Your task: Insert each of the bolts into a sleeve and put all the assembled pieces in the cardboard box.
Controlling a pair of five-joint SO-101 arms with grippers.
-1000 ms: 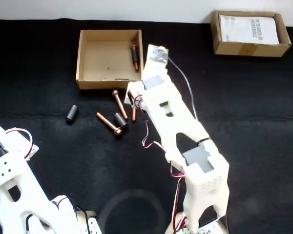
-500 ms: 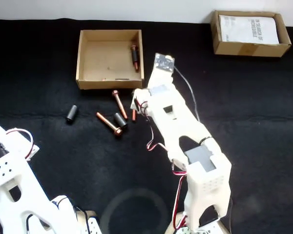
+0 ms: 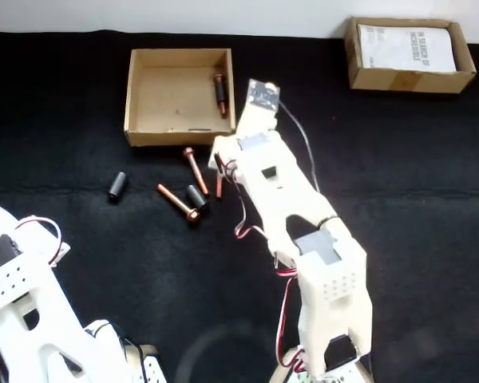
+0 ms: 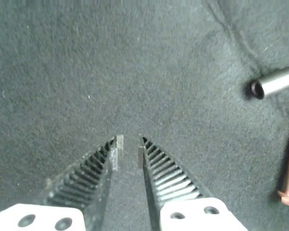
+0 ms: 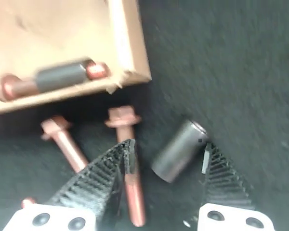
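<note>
**Straddled, Not Clamped**

Found a black-clothed table [image 3: 415, 199] across the whole high view. Saw the white right arm [image 3: 291, 215] stretched from bottom centre toward the middle, wrist just off the lower right corner of the cardboard box [image 3: 168, 100], and the left arm [image 3: 16, 319] in the lower left corner. Placed that box at upper left: tan, shallow, open-topped, with one assembled piece [image 3: 220, 94] along its right wall, a copper bolt run through a dark sleeve. Noted a second carton [image 3: 359, 60] at upper right, holding printed paper.

Caught the right gripper [image 5: 167, 150] spread wide in its wrist view, fingers either side of a dark grey straddled sleeve [image 5: 179, 150], contact unclear, one finger crossing a copper bolt [image 5: 134, 192]. Caught the left gripper [image 4: 130, 140] parted only slightly over bare cloth, holding nothing.

Counted, below the box in the high view, a slanted bolt [image 3: 195, 170], a lower bolt [image 3: 178, 203] and a half-hidden bolt [image 3: 219, 188], all copper with flanged heads. Spotted a short sleeve [image 3: 196, 196] among them and a lone sleeve [image 3: 116, 184] farther left.
</note>
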